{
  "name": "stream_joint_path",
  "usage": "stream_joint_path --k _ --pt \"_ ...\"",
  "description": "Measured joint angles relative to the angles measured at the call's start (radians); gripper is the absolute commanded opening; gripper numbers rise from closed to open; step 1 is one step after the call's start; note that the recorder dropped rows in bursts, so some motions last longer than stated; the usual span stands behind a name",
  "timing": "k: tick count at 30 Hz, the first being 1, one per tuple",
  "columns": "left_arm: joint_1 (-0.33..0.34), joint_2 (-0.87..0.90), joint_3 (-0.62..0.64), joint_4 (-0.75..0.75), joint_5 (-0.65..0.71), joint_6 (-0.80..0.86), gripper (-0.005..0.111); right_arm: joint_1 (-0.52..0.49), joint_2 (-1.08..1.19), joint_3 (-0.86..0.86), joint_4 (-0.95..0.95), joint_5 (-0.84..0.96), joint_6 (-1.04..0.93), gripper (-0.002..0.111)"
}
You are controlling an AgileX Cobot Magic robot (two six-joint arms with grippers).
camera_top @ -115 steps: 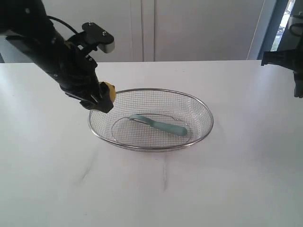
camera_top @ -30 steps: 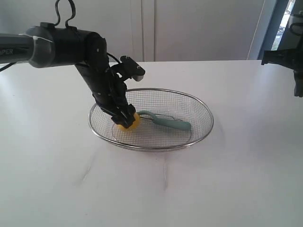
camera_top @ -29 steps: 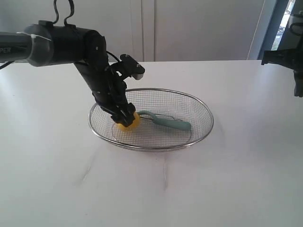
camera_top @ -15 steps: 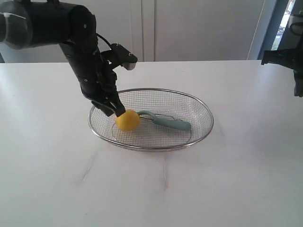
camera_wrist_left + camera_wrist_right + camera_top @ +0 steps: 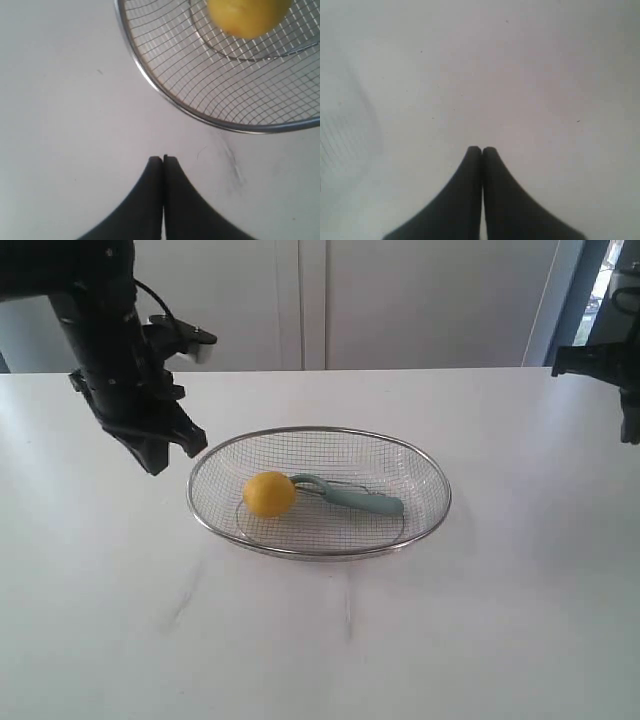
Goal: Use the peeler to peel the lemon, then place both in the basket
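Nearest me on the white table point(image 5: 320, 660) sits the basket point(image 5: 320, 553). The lemon point(image 5: 269, 494) lies inside it, in its left half. I cannot make out which way its tip points, and the left wrist view crops part of it. The peeler point(image 5: 357, 501) lies in the basket beside it, long axis running left to right across the exterior view. Its handle end is to the right and slightly nearer, its blade head toward the lemon; whether they touch I cannot tell. Further back, outside the rim, the left gripper point(image 5: 170, 452) hangs with fingers pressed together, empty. The right gripper point(image 5: 481, 149) is likewise closed on nothing; the exterior view shows only part of its arm at the right edge.
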Motion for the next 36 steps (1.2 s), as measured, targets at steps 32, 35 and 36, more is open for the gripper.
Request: stream_joint_path --k 32,35,36 --pt "0.176 -0.117 0.003 0.0 0.094 -0.088 0.0 0.0 0.0 0.0 -0.002 -0.041 0.0 0.0" --pt "0.176 -0.178 0.066 0.0 0.094 -0.088 0.0 0.0 0.0 0.0 -0.002 -0.041 0.0 0.0" --pt "0.176 -0.193 0.086 0.0 0.094 -0.088 0.0 0.0 0.0 0.0 -0.002 -0.041 0.0 0.0"
